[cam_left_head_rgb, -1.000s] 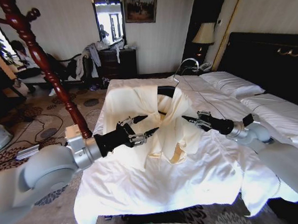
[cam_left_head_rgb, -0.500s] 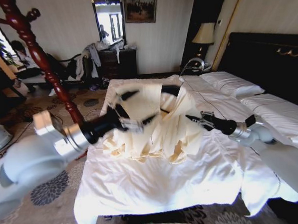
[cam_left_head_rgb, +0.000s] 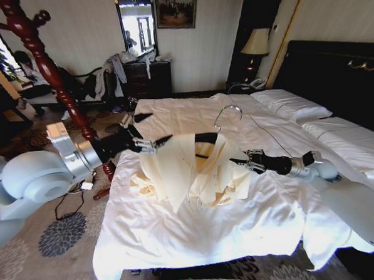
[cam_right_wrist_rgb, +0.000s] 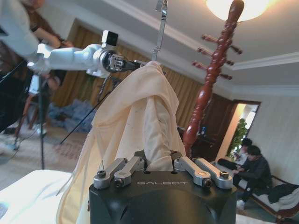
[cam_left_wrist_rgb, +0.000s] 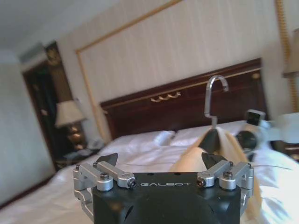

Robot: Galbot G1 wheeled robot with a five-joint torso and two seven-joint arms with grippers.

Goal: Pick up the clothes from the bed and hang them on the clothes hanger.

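The cream-yellow clothes hang over the dark clothes hanger. Its silver hook stands up above them, and their lower folds rest on the bed. My right gripper reaches in from the right and is shut on the fabric at the hanger's end. The right wrist view shows its fingers pinched on the clothes under the hook. My left gripper is open just left of the hanger, above the clothes. The left wrist view shows its spread fingers facing the hook.
A reddish-brown wooden coat stand rises close on the left beside my left arm. The black headboard and pillows lie to the right. A dresser with a grey clothing heap stands at the back wall. Patterned carpet lies left of the bed.
My left gripper has let go of the fabric, swung up and to the left, and now stands open. The clothes and hanger have dropped lower onto the bed. The right gripper keeps its hold.
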